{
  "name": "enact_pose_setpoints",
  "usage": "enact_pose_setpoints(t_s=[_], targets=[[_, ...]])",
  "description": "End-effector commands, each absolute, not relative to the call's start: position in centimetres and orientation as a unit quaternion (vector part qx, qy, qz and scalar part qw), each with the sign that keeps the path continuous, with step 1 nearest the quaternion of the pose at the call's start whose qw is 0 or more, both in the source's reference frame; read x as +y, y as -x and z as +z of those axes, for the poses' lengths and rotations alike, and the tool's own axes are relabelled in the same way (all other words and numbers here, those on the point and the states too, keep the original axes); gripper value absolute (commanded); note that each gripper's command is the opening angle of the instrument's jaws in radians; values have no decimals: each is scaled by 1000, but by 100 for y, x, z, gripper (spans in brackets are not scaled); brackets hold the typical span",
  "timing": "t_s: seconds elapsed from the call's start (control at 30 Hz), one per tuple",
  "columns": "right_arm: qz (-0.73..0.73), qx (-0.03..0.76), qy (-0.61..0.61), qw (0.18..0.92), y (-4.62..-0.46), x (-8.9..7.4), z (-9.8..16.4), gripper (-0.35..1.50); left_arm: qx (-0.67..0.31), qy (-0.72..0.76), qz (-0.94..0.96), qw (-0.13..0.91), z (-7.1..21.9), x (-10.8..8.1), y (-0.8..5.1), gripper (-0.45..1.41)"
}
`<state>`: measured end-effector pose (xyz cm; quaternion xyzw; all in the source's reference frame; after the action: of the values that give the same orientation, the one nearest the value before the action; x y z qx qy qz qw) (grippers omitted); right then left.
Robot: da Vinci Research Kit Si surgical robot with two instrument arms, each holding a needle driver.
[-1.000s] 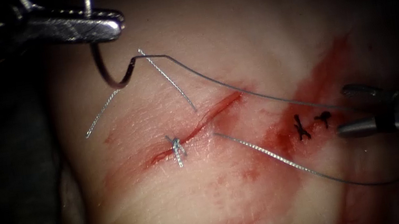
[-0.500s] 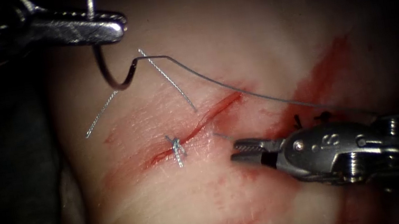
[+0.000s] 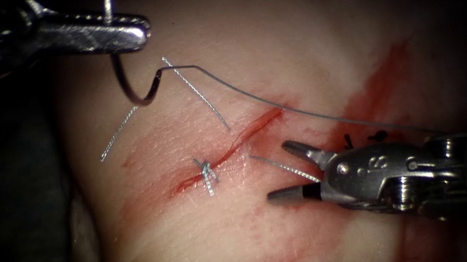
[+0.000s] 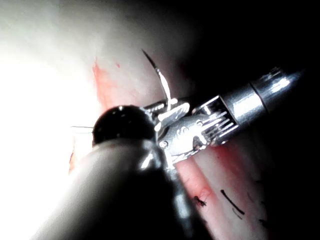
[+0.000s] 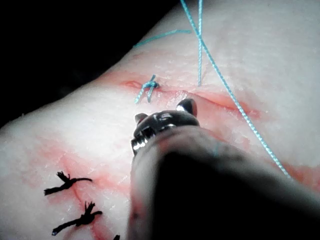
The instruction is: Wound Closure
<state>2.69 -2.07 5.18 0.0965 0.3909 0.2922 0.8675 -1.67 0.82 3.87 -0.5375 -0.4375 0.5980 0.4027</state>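
At the upper left, my left tool (image 3: 133, 33) has its jaws shut on the curved needle (image 3: 128, 88) about mid-curve. The needle hangs free above the tissue (image 3: 201, 242), left of the cut (image 3: 235, 143). Thread (image 3: 253, 99) leaves the needle's tail and runs right across the cut. My right tool (image 3: 280, 170) stands open on the right side of the cut. A second thread strand (image 3: 273, 164) lies between its jaws and is not gripped. The left wrist view shows the needle (image 4: 161, 80) in the left tool (image 4: 170, 107). The right tool (image 5: 165, 115) gapes just short of the knot (image 5: 147, 87).
One tied knot (image 3: 207, 171) sits on the cut's left part, with cut thread ends (image 3: 204, 101) lying above it. Red fluid (image 3: 376, 86) streaks the tissue on the right. Dark older stitches (image 5: 67, 182) lie behind the right tool.
The right tool came in from the right edge to the strand beside the cut. It was nearly shut half a second ago and now stands open. The left tool and needle barely moved.
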Motion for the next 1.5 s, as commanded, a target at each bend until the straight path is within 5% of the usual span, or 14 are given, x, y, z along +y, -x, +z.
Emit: enact_pose_setpoints(t_s=[0.03, 0.17, 0.4, 0.43, 0.73, 1.5], targets=[[294, 389, -96, 868, -271, -207, 522, 55, -437, 538, 598, 402, 392, 83, 172, -45], [289, 356, -108, 882, -257, -213, 528, 39, -438, 538, 598, 403, 392, 83, 172, -45], [269, 310, -115, 905, -239, -227, 545, 45, -438, 538, 598, 403, 392, 83, 172, -45], [269, 310, -115, 905, -237, -228, 544, 16, -438, 538, 598, 403, 392, 83, 172, -45], [278, 306, -107, 904, -238, -221, 528, -34, -438, 538, 598, 403, 392, 83, 172, -45], [272, 293, -109, 910, -219, -222, 527, -35, -437, 538, 598, 403, 391, 83, 172, -45]])
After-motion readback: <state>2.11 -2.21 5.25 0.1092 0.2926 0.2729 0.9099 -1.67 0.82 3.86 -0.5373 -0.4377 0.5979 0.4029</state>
